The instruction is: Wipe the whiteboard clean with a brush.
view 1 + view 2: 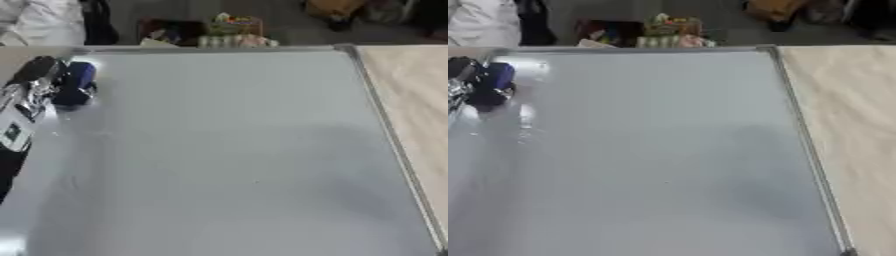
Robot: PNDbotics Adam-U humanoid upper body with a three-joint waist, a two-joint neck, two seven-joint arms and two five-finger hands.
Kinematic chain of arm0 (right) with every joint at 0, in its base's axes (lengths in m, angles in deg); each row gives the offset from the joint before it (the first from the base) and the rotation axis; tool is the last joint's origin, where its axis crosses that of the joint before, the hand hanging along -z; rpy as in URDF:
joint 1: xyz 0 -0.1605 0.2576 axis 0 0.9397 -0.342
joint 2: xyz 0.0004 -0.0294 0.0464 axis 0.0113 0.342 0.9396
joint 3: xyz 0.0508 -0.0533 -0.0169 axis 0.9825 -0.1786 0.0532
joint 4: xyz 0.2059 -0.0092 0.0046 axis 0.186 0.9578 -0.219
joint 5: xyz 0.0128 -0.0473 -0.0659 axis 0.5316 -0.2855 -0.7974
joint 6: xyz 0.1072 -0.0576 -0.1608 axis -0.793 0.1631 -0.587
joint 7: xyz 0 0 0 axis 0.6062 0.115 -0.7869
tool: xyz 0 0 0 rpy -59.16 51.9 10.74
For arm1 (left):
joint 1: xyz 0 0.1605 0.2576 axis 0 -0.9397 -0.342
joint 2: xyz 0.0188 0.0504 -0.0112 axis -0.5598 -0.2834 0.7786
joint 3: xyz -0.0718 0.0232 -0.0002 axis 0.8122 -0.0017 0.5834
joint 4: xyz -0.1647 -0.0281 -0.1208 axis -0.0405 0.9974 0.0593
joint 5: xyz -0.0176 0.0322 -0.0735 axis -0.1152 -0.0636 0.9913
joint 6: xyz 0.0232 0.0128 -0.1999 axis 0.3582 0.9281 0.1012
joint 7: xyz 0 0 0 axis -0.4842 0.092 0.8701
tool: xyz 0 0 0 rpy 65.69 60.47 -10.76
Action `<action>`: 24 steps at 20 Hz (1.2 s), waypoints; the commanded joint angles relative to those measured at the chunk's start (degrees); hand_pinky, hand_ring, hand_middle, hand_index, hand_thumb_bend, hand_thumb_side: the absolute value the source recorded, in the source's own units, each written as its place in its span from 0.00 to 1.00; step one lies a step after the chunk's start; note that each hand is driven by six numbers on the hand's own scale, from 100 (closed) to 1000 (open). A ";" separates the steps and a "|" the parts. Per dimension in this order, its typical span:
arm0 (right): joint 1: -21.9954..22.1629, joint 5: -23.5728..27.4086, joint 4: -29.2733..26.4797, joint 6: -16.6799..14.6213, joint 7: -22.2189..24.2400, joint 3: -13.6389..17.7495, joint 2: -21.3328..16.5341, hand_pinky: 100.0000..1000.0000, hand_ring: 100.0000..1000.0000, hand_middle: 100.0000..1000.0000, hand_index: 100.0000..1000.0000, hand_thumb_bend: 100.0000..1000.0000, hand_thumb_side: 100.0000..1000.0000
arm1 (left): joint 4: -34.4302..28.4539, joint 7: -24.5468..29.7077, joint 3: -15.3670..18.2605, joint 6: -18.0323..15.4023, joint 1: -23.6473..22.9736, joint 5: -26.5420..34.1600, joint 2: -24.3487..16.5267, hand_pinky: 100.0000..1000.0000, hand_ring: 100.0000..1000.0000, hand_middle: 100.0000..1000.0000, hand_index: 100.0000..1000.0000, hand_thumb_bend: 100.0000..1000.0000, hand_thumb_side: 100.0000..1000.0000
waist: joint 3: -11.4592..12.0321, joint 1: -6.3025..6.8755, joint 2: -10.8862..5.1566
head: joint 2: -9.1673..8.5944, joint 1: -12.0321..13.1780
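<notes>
A large whiteboard (227,150) with a metal frame lies flat and fills most of both views; its surface looks blank. At its far left corner my left hand (39,75) reaches in from the left edge, black and silver, with its fingers curled round a dark blue brush (77,82) that rests on the board. The arm behind it runs down the left edge of the left eye view. In the right eye view only the hand's tip and the brush (493,82) show. My right hand appears in neither view.
A light wooden table top (416,100) lies to the right of the board's frame. Beyond the far edge stand a dark box and colourful clutter (223,30) on the floor.
</notes>
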 commanded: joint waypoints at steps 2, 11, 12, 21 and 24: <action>-0.18 0.08 -0.63 -0.05 -0.71 0.77 -0.69 0.82 0.79 0.68 0.86 0.00 1.00 | 0.04 0.64 0.33 0.10 0.31 -0.28 -1.24 0.44 0.50 0.40 0.72 0.21 0.29 | -0.29 -0.11 -1.40 | -0.37 0.27; -0.04 0.22 -0.63 0.01 -1.23 0.90 -0.50 0.82 0.79 0.68 0.85 0.00 1.00 | -0.01 1.08 0.45 0.26 0.33 -0.41 -1.09 0.47 0.55 0.45 0.78 0.29 0.33 | -0.41 -0.01 -1.36 | -0.45 0.31; -0.04 0.22 -0.63 0.01 -1.24 0.90 -0.50 0.82 0.79 0.68 0.85 0.00 1.00 | -0.02 1.07 0.45 0.27 0.33 -0.41 -1.09 0.47 0.55 0.45 0.78 0.29 0.33 | -0.40 -0.01 -1.36 | -0.45 0.31; 0.36 0.26 -0.63 0.37 -1.85 1.17 -0.23 0.82 0.79 0.67 0.84 0.00 1.00 | -0.24 0.57 0.67 0.20 0.43 0.72 -1.07 0.46 0.56 0.47 0.79 0.33 0.40 | -0.33 -0.09 -1.48 | -0.40 0.30; 0.43 0.17 -0.63 0.79 -2.17 1.26 -0.17 0.82 0.79 0.66 0.84 0.00 1.00 | -0.40 -0.13 0.62 0.04 0.48 0.86 -1.05 0.45 0.55 0.44 0.75 0.32 0.38 | -0.32 -0.10 -1.47 | -0.50 0.36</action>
